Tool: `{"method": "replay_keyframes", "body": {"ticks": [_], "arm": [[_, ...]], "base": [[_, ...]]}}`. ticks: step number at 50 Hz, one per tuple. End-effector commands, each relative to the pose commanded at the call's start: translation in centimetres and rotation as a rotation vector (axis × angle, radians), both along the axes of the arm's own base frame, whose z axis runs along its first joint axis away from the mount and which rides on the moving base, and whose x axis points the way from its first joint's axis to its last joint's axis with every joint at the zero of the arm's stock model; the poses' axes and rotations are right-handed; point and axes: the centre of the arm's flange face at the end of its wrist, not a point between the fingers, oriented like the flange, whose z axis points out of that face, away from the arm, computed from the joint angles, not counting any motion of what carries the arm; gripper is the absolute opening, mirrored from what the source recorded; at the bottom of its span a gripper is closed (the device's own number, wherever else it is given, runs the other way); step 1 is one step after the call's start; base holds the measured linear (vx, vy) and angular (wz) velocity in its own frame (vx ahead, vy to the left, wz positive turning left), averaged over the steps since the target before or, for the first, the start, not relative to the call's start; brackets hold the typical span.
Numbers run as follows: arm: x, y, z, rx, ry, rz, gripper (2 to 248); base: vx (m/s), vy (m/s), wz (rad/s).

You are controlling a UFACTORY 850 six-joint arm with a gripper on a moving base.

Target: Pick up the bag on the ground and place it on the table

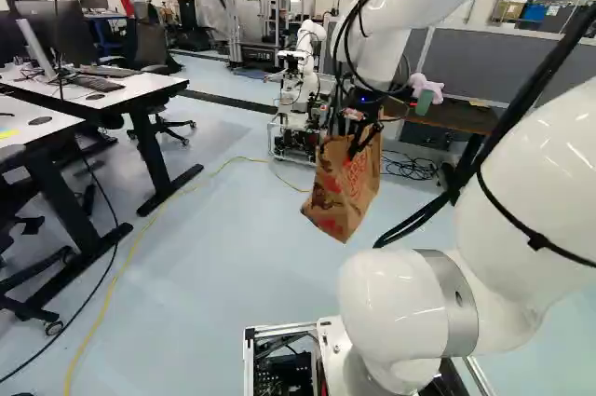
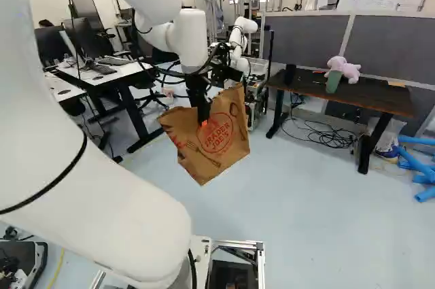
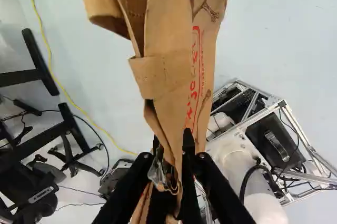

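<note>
Well, pale blue floor [image 2: 306, 194] stretches wide ahead of the base, running from the white tables [image 1: 144, 88] at the left of the left base view across to the dark table [image 2: 377, 98] at the right of the right base view, its long near edge raised over the floor. Over that floor reaches the white arm [image 2: 88, 187], with the brown paper bag [image 2: 214, 132] hanging tilted in the air, apart from the dark table's edge, its upper paper pinched between jaws closed on it from both sides.
</note>
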Motion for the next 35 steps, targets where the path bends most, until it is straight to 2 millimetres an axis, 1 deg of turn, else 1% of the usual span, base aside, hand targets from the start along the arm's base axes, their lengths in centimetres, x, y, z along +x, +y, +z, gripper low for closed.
{"method": "replay_keyframes", "body": {"ticks": [35], "arm": [[1.9,-0.4,5.4,0.012,0.029,0.008,23]], "base": [[0.0,0.0,0.0]]}}
